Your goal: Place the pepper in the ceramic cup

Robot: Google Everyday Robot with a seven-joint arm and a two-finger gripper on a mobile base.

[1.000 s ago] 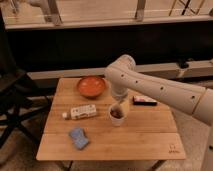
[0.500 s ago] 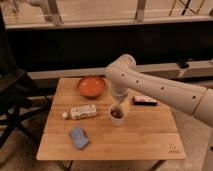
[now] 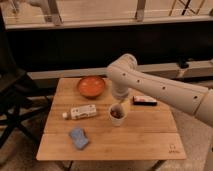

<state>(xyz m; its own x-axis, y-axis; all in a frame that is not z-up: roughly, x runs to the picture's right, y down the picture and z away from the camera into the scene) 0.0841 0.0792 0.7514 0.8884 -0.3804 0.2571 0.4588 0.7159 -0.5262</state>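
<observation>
The ceramic cup (image 3: 117, 115) is small, off-white and round and stands near the middle of the wooden table (image 3: 150, 135). A dark red thing lies inside it, which looks like the pepper (image 3: 117, 113). My gripper (image 3: 121, 105) hangs from the white arm (image 3: 160, 87) directly above the cup, its tip well above the cup's rim. The arm comes in from the right and bends down over the cup.
An orange-red bowl (image 3: 91, 85) sits at the back left. A white bottle (image 3: 81, 112) lies on its side left of the cup. A blue sponge (image 3: 78, 138) lies front left. A flat dark oblong thing (image 3: 144, 101) lies right of the arm. A dark chair (image 3: 12, 100) stands left.
</observation>
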